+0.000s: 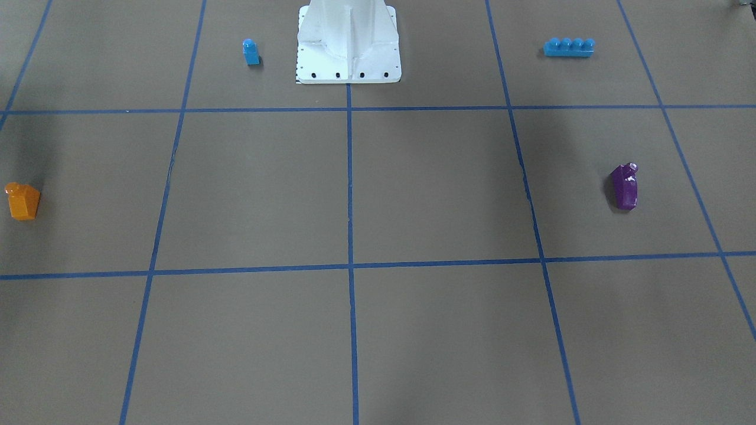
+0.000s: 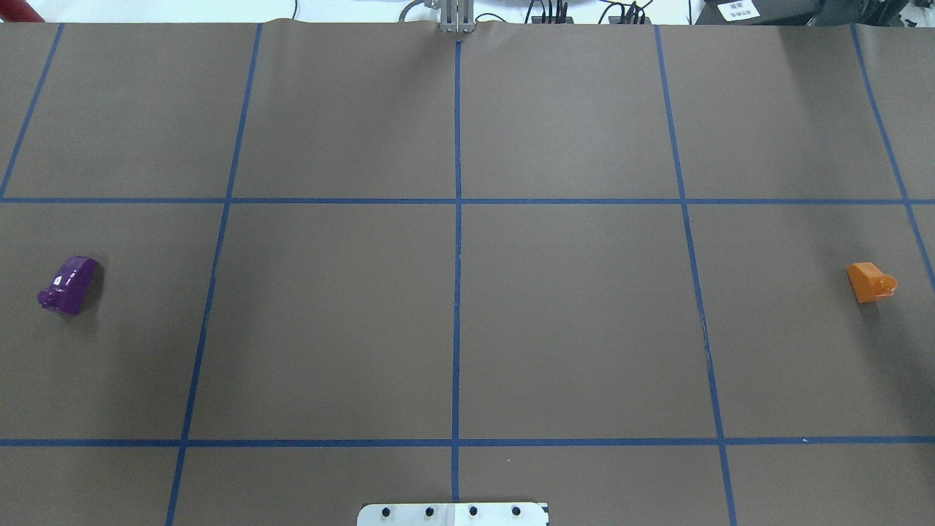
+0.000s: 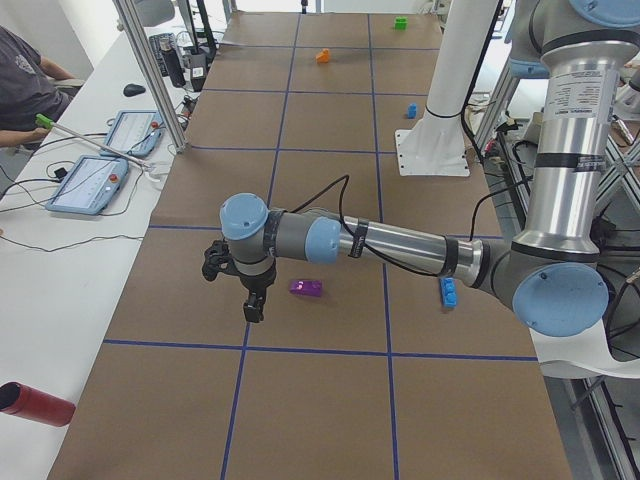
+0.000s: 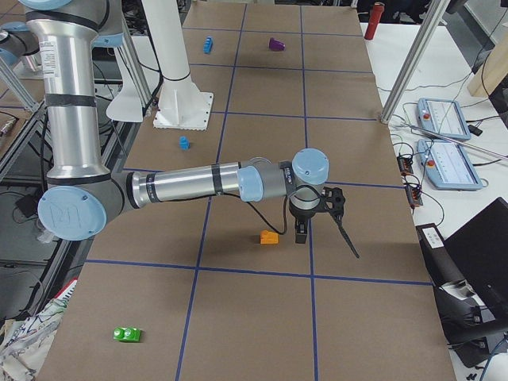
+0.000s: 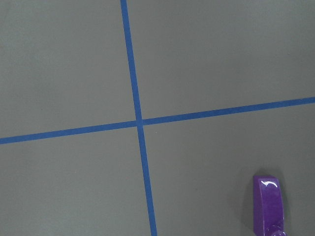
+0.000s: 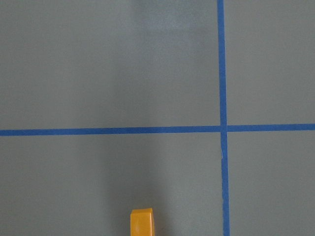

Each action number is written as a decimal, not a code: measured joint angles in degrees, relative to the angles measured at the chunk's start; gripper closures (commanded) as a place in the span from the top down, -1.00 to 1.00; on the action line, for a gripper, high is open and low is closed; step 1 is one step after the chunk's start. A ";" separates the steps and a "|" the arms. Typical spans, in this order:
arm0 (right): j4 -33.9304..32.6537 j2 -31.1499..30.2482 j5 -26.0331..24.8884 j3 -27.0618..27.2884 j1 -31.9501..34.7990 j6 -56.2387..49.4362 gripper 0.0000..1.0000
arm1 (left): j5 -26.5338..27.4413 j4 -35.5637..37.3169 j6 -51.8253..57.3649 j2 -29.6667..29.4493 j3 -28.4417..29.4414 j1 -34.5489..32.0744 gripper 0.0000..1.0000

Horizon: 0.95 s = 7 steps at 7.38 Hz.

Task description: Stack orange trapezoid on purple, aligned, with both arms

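Note:
The orange trapezoid lies on its side on the brown table, at the right edge of the overhead view. The purple block lies on its side at the left edge of the overhead view. My left gripper hangs above the table just beside the purple block; it shows only in the left side view, so I cannot tell whether it is open. My right gripper hangs just beside the orange trapezoid, and I cannot tell its state either. Each wrist view shows its block at the bottom edge.
A small blue single-stud block and a long blue four-stud brick stand either side of the robot's white base. A green block lies at the table's right end. A red cylinder lies off the table's left end.

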 measured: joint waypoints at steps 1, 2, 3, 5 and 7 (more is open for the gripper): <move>0.01 0.00 0.00 -0.03 0.00 0.00 1.00 | 0.01 -0.01 -0.02 0.16 -0.11 0.00 1.00; 0.01 -0.01 0.05 -0.06 0.00 0.00 1.00 | 0.05 -0.03 0.00 0.20 -0.22 0.00 1.00; 0.01 -0.01 0.08 -0.07 0.00 0.00 1.00 | 0.08 -0.07 0.01 0.23 -0.36 0.00 1.00; 0.06 -0.14 -0.06 -0.13 0.00 -0.04 1.00 | 0.17 -0.10 -0.02 0.19 -0.52 0.06 1.00; 0.15 -0.54 -0.17 -0.02 0.00 -0.06 1.00 | 0.08 -0.06 -0.04 0.20 -0.57 0.11 1.00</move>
